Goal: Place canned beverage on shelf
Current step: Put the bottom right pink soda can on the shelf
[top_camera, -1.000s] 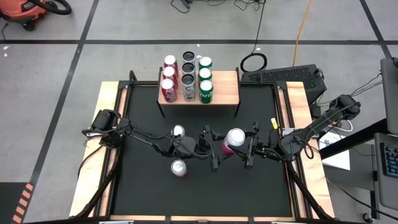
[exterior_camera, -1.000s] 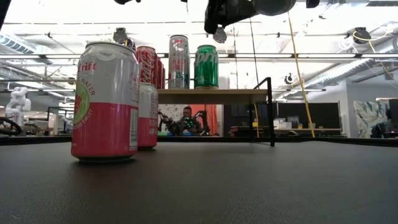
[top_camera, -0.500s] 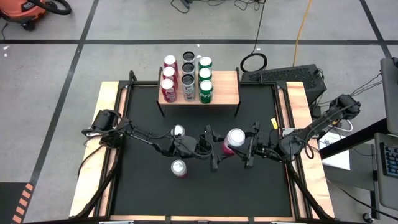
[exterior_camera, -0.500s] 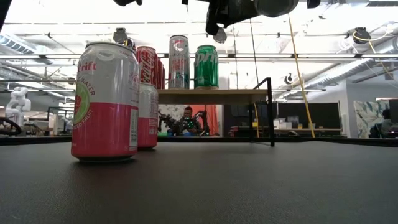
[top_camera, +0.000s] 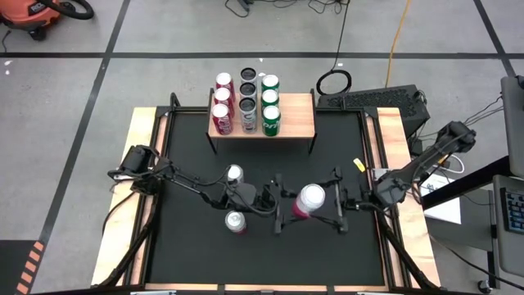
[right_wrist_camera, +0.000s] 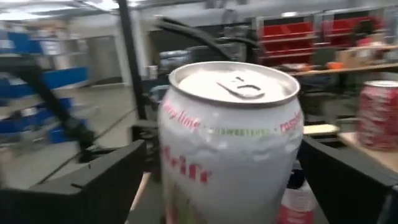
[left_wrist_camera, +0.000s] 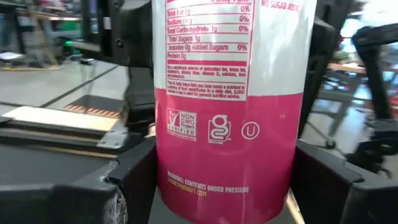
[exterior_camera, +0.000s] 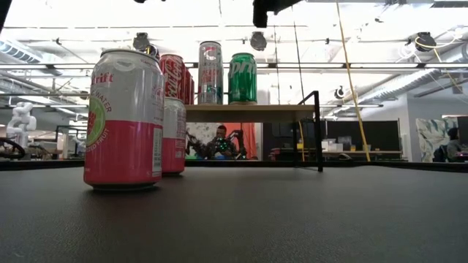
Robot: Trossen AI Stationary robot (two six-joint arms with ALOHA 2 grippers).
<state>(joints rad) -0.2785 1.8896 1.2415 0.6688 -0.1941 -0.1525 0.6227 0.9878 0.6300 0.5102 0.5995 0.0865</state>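
I am clamping my left gripper (top_camera: 279, 204) on the pink-and-white can (top_camera: 309, 199) above mid-table; my right gripper (top_camera: 337, 202) is standing spread wide around it. The shelf (top_camera: 296, 118) is sitting at twelve o'clock.

The premises were a robotics laboratory or workshop. The floor (top_camera: 65, 90) was grey and marked with black tape lines, with loose cables (top_camera: 336, 80) and an orange shop vacuum (top_camera: 37, 15) lying about. The worktop (top_camera: 147, 205) was a purpose-built rig. Beyond it were exposed ceiling ducting (exterior_camera: 409, 77), strip lighting, red storage bins (right_wrist_camera: 311, 31) and a seated person (exterior_camera: 219, 142).
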